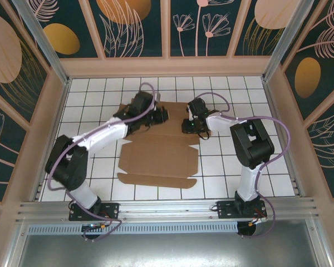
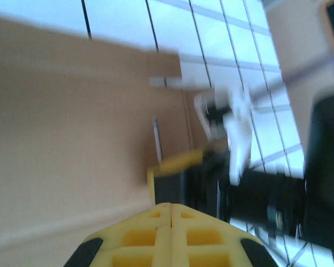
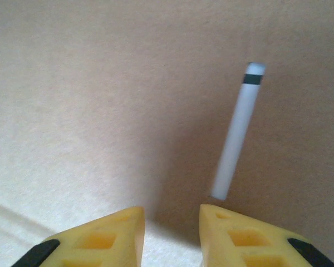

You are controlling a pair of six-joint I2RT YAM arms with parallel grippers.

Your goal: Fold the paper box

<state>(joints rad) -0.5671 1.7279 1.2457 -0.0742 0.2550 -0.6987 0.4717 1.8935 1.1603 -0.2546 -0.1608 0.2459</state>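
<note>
The paper box is a brown die-cut cardboard sheet lying mostly flat mid-table, its flaps spread toward the near edge. My left gripper is over the sheet's far part, and its yellow fingers are shut with nothing between them. The cardboard lies well below the tips. My right gripper is at the sheet's far right edge, close to the left one. It is open, its tips close to the cardboard. A narrow slot in the sheet shows white tile.
The white tiled table extends on both sides of the sheet. Enclosure walls close the back and sides. The right arm's dark body is close in front of the left wrist camera, blurred.
</note>
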